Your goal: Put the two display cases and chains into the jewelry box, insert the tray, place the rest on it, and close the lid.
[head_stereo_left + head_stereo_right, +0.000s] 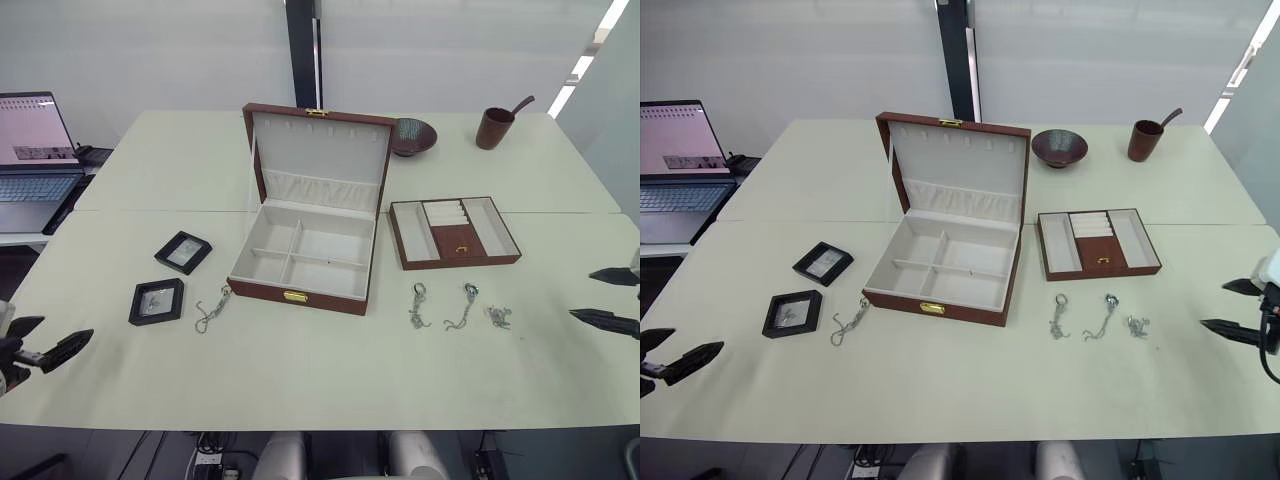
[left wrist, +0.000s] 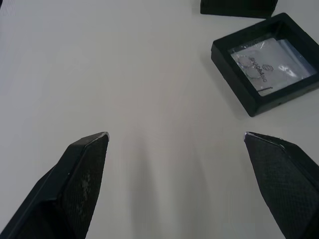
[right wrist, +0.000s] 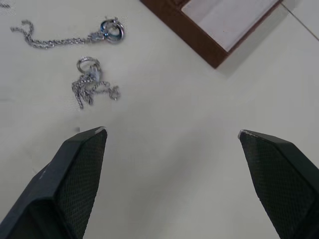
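Nothing is loaded yet, so the task looks to be at its opening step. At the bench's near edge both arms hover empty: the left end effector (image 1: 48,350) by the near left corner and the right end effector (image 1: 607,297) at the right edge, each with its fingers spread wide.

The next move probably falls to the left arm: reach in for the nearer display case (image 1: 157,301), close on its black frame and carry it to the jewelry box (image 1: 303,258). Just beyond lies the second display case (image 1: 184,252), with one chain (image 1: 211,309) between the cases and the box. Three more chains (image 1: 458,307) lie in a row near the right arm.

The box stands mid-bench, its four cream compartments bare and the lid (image 1: 320,155) upright. The tray (image 1: 453,232) sits beside it toward the right edge.
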Controlling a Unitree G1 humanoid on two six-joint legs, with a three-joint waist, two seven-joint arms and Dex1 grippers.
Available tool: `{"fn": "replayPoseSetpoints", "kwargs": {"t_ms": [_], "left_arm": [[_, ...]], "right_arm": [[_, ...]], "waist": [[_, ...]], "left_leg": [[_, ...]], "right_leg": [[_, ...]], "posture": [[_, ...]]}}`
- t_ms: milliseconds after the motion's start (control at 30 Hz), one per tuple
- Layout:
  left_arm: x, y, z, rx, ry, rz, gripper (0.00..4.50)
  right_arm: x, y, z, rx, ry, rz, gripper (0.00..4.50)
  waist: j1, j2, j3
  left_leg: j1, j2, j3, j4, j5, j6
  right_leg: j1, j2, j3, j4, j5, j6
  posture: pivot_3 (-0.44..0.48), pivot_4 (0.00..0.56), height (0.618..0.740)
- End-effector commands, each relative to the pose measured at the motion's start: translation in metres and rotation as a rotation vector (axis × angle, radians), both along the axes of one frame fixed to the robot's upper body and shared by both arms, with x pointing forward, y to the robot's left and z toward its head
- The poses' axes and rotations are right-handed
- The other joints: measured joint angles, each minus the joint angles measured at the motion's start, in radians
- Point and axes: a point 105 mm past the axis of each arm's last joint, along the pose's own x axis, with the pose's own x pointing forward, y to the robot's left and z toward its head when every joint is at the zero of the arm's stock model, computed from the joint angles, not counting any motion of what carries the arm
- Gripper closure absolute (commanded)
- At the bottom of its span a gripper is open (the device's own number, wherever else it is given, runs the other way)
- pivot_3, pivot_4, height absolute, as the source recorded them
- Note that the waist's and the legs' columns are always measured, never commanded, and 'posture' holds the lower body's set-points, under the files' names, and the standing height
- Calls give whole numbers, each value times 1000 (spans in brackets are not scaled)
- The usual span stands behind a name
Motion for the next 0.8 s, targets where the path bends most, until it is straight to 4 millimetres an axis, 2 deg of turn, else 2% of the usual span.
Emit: {"fn": "replayPoseSetpoints", "kwargs": {"t_ms": [33, 133, 167, 233, 300, 467, 600, 800], "left_arm": [[19, -23, 16, 14, -38, -122, 536], [42, -48, 26, 8, -63, -224, 1441], [49, -54, 28, 7, -69, -243, 1818], [61, -64, 28, 13, -65, -274, 2358], [75, -76, 24, 18, -47, -318, 2942], [104, -100, 16, -19, -17, -360, 4434], [119, -118, 9, -20, 11, -404, 4500], [135, -142, -1, -45, 10, -444, 4500]], "right_arm": [[10, 30, 16, 19, -88, 89, 0], [15, 67, 17, 45, -94, 201, 589], [18, 78, 18, 58, -103, 220, 1041], [23, 99, 19, 88, -120, 253, 1633], [31, 122, 15, 112, -135, 290, 2196], [53, 164, -4, 171, -161, 326, 3429], [66, 193, -17, 199, -157, 352, 4399], [83, 224, -30, 217, -164, 382, 4457]], "waist": [[0, 0, 0], [1, 0, 0], [1, 0, 0], [0, 0, 0], [-1, 0, 0], [0, 0, 0], [-1, -1, 0], [-1, -1, 0]], "left_leg": [[0, 0, 0, 0, 0, 0], [0, 0, 0, 1, 0, 0], [0, 0, -1, 1, 0, 0], [-1, 0, -1, 1, 0, 0], [-1, 0, -1, 1, 0, 0], [-2, 1, -1, 1, 0, 0], [-4, 1, -1, 2, 0, -1], [-3, 1, -2, 3, 0, -1]], "right_leg": [[0, 0, 0, 0, 0, 0], [0, 0, 0, 1, 0, 0], [0, 0, 0, 1, 0, 0], [0, 1, 0, 1, 0, 0], [-1, 1, 0, 1, 0, 0], [-3, 3, 0, 2, 0, 0], [-4, 3, 0, 3, 0, 0], [-4, 4, 0, 3, 0, 0]], "posture": [[0, 150, 733], [0, 150, 733], [0, 150, 733], [0, 150, 733], [0, 150, 733], [0, 150, 733], [0, 150, 733], [0, 150, 733]]}}
